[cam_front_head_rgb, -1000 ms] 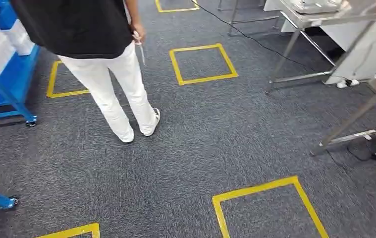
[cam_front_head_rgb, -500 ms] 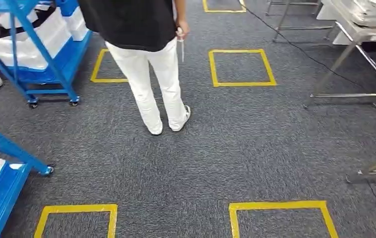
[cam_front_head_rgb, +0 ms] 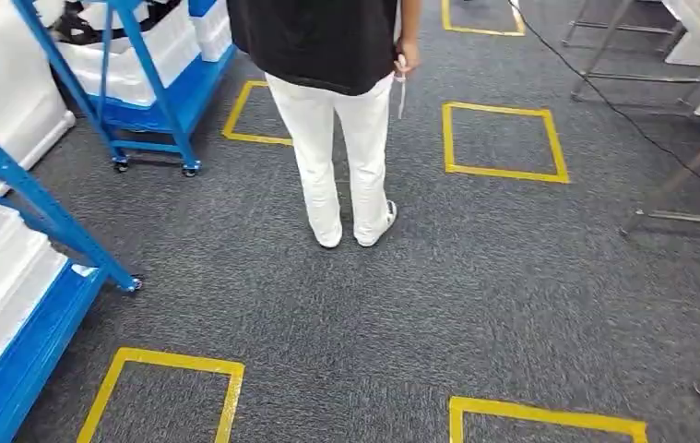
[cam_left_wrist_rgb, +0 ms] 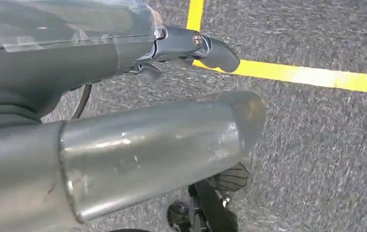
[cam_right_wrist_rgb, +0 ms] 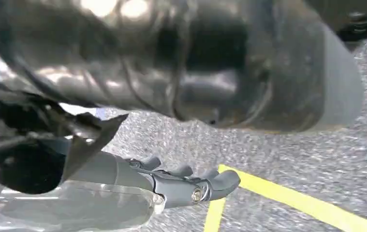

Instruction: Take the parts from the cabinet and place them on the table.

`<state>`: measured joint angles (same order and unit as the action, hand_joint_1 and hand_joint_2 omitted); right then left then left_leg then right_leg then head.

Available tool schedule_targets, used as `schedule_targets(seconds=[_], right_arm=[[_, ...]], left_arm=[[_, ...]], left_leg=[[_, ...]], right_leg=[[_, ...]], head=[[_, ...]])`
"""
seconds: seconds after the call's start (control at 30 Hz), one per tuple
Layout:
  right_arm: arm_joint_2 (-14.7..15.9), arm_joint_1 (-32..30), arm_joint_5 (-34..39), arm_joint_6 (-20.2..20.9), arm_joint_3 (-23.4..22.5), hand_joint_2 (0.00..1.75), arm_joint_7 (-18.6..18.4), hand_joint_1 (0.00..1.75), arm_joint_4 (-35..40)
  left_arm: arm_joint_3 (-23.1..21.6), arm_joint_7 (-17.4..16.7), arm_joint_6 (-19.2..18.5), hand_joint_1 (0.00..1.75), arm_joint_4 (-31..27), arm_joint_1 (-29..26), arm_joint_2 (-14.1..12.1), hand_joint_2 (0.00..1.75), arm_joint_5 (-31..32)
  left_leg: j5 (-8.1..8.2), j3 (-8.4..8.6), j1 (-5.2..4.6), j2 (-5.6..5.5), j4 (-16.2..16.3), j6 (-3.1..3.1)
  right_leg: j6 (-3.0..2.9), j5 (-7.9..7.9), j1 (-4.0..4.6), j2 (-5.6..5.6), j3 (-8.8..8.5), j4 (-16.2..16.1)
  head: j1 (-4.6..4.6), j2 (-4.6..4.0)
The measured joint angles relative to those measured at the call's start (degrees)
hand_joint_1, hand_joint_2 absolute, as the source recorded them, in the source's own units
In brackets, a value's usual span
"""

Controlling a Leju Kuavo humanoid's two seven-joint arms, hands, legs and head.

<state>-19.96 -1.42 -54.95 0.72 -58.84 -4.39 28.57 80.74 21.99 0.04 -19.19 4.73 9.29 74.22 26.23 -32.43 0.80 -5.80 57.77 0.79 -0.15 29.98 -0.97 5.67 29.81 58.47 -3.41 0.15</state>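
A person (cam_front_head_rgb: 327,101) in white trousers and a dark top stands on the grey carpet (cam_front_head_rgb: 438,295), back to the camera, with a thin light object in one hand. Taking that person as the landmark, a blue wheeled cabinet (cam_front_head_rgb: 143,101) stands just to the side of them and a second blue rack (cam_front_head_rgb: 23,305) lies nearer the camera on the same side. Steel legs of a worktop (cam_front_head_rgb: 687,175) stand well apart on the person's other side.

The main risk is, I judge, a collision: the person stands just beside the cabinet, so a walking approach could brush their legs. A dark cable (cam_front_head_rgb: 622,111) trails across the carpet beyond the person and could snag a foot.

White bins (cam_front_head_rgb: 134,55) sit on the cabinet's shelves, one holding dark items, probably the parts, too small to tell. More white bins (cam_front_head_rgb: 0,277) rest on the nearer rack; their contents are hidden.

The left hand (cam_left_wrist_rgb: 181,48) hangs over the carpet near yellow tape (cam_left_wrist_rgb: 297,75), its fingers loosely curled and holding nothing. The right hand (cam_right_wrist_rgb: 181,186) hangs likewise, its fingers (cam_right_wrist_rgb: 220,181) slightly apart and lightly bent, empty.
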Motion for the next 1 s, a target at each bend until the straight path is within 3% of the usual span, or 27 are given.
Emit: schedule_targets(seconds=[0.07,0.13,0.17,0.2,0.23,0.3,0.33,0.37,0.43,0.47,0.5,0.63,0.67,0.7,0.73,0.8,0.83,0.87,0.93,0.97,1.0], right_arm=[[0.00,0.09,0.86,0.05,-0.02,0.00,-0.24,0.00,0.11],[-0.02,0.07,2.19,0.24,0.09,0.00,-0.53,0.00,0.42],[-0.11,0.04,2.98,0.31,0.33,0.00,-0.90,0.00,0.52],[-0.11,-0.17,3.59,0.31,0.55,0.00,-1.12,0.00,0.59],[-0.13,-0.38,4.16,0.31,0.79,0.00,-1.36,0.00,0.74],[-0.13,-0.79,4.61,0.31,1.16,0.00,-1.42,0.00,0.94],[-0.13,-0.83,4.70,0.31,1.35,0.00,-1.44,0.00,0.96],[-0.13,-0.82,4.83,0.31,1.46,0.00,-1.49,0.00,0.96],[-0.13,-0.79,5.23,0.31,1.82,0.00,-1.53,0.00,1.01],[-0.13,-0.80,5.53,0.31,2.07,0.00,-1.57,0.00,1.07],[-0.13,-0.82,5.69,0.31,2.30,0.00,-1.73,0.00,1.14],[-0.11,-0.78,6.39,0.31,3.11,0.00,-2.14,0.00,1.49],[-0.07,-0.83,6.41,0.31,3.30,0.00,-2.17,0.00,1.59],[-0.02,-0.90,6.41,0.31,3.39,0.00,-2.17,0.00,1.66],[-0.02,-0.96,6.45,0.31,3.48,0.00,-2.17,0.00,1.70],[0.02,-1.29,6.67,0.22,3.61,0.00,-2.23,0.00,1.88],[0.02,-1.42,6.80,0.22,3.69,0.00,-2.28,0.00,1.90],[0.02,-1.52,7.02,0.13,3.87,0.00,-2.39,0.00,1.99],[0.02,-1.71,7.19,-0.02,4.31,0.00,-2.38,0.00,2.49],[0.02,-1.83,7.22,-0.02,4.55,0.00,-2.41,0.00,2.89],[0.02,-2.09,7.22,-0.02,4.70,0.00,-2.41,0.00,3.23]], left_arm=[[-0.44,-0.07,0.20,0.00,0.00,-0.02,0.22,0.00,0.35],[-0.70,-0.18,0.46,0.00,0.00,-0.48,0.37,0.00,0.51],[-0.79,-0.20,0.59,0.00,0.00,-0.48,0.39,0.00,0.59],[-0.92,-0.22,0.70,0.00,0.00,-0.42,0.46,0.00,0.66],[-1.01,-0.22,0.70,0.00,0.00,-0.23,0.70,0.00,0.70],[-1.07,-0.22,0.72,0.00,0.00,0.04,0.92,0.00,0.75],[-1.07,-0.22,0.74,0.00,0.00,-0.06,0.96,0.00,0.75],[-1.09,-0.22,0.77,0.00,0.00,-0.17,0.96,0.00,0.75],[-1.12,-0.24,0.79,0.00,-0.02,-0.31,0.96,0.00,0.75],[-1.16,-0.24,0.79,0.00,-0.02,-0.26,0.96,0.00,0.75],[-1.20,-0.24,0.79,0.00,-0.02,-0.09,0.96,0.00,0.77],[-1.40,-0.31,0.79,0.00,-0.02,-0.27,1.03,0.00,0.77],[-1.40,-0.31,0.79,0.00,-0.02,-0.27,1.22,0.00,0.79],[-1.44,-0.33,0.79,0.00,-0.02,-0.26,1.31,0.00,0.77],[-1.47,-0.37,0.79,0.00,-0.02,-0.13,1.33,0.00,0.79],[-1.55,-0.37,0.81,0.00,-0.02,0.12,1.33,0.00,0.79],[-1.60,-0.37,0.81,0.00,-0.02,0.11,1.31,0.00,0.81],[-1.64,-0.39,0.81,0.00,-0.02,0.02,1.31,0.00,0.83],[-1.84,-0.39,0.79,0.00,-0.02,-0.12,1.33,0.00,0.85],[-1.92,-0.39,0.79,0.00,-0.02,-0.09,1.42,0.00,0.92],[-2.03,-0.39,0.77,0.00,-0.02,-0.10,1.44,0.00,0.96]], left_leg=[[-0.42,-0.50,0.35,-1.24,-0.18,-0.89],[-0.81,-1.04,0.48,-2.56,-0.48,-1.89],[-0.09,-1.16,0.57,-0.07,0.60,-1.73],[1.76,-2.36,0.32,2.95,2.85,-1.66],[4.32,-4.37,0.29,4.41,7.07,-1.83],[8.49,-8.57,0.40,5.21,16.57,-2.17],[8.68,-9.11,0.40,5.36,18.35,-2.25],[7.65,-8.24,0.40,5.48,17.27,-2.23],[3.56,-3.09,0.33,6.14,8.68,-1.91],[1.40,0.72,0.13,8.08,2.40,-1.49],[2.32,1.95,-0.45,10.84,-0.27,-0.80],[1.49,1.55,-0.71,8.41,-0.58,-0.06],[0.90,2.24,0.06,7.78,-1.24,0.45],[0.72,2.12,0.05,7.33,-1.43,0.63],[0.48,1.87,0.06,6.92,-1.40,1.01],[0.26,1.36,0.04,5.59,-1.35,1.26],[0.15,1.14,0.04,4.67,-1.23,1.19],[0.10,1.07,0.07,3.85,-1.14,1.11],[0.06,1.13,0.22,2.16,-0.93,0.84],[0.11,1.13,0.35,1.24,-0.73,0.52],[0.14,0.80,0.46,0.61,-0.59,0.10]], right_leg=[[-0.19,-0.21,0.30,-1.38,0.27,0.05],[-1.05,-0.70,0.35,-2.71,0.06,-0.51],[-1.68,-1.07,0.16,-3.84,-0.04,-0.98],[-2.37,-1.19,0.27,-4.27,0.03,-1.17],[-2.50,-1.21,0.47,-5.25,0.16,-1.17],[-2.62,-1.15,0.95,-7.40,0.36,-1.10],[-2.67,-1.12,1.13,-8.23,0.45,-1.07],[-2.72,-1.09,1.24,-9.02,0.43,-1.05],[-2.66,-0.94,1.35,-10.38,0.30,-0.93],[-2.51,-0.76,1.44,-11.06,0.12,-0.75],[-2.22,-0.58,1.65,-11.60,0.09,-0.62],[-1.24,-0.49,1.63,-13.39,-0.37,-0.62],[-0.67,0.01,1.56,-12.56,-0.38,-0.28],[-0.21,1.23,1.33,-9.00,0.05,1.14],[-0.13,3.60,1.11,-6.95,1.55,4.33],[0.13,8.12,0.70,-5.84,5.75,13.39],[0.25,8.91,0.56,-5.80,7.38,16.72],[0.37,8.08,0.32,-5.80,7.56,16.97],[0.54,3.20,-0.17,-5.57,4.41,10.30],[0.65,0.28,-0.46,-4.38,1.85,4.77],[0.71,-0.54,-0.84,-1.53,0.30,0.90]], head=[[0.00,0.00],[0.00,0.00],[0.00,0.00],[0.02,0.00],[0.02,0.00],[0.02,0.00],[0.00,0.00],[0.00,0.00],[0.00,0.00],[0.02,0.00],[0.00,0.00],[0.00,0.00],[0.02,0.00],[-0.02,0.00],[0.00,0.00],[-0.02,0.00],[0.00,0.00],[-0.02,0.00],[0.00,0.00],[-0.02,0.00],[-0.02,0.00]])
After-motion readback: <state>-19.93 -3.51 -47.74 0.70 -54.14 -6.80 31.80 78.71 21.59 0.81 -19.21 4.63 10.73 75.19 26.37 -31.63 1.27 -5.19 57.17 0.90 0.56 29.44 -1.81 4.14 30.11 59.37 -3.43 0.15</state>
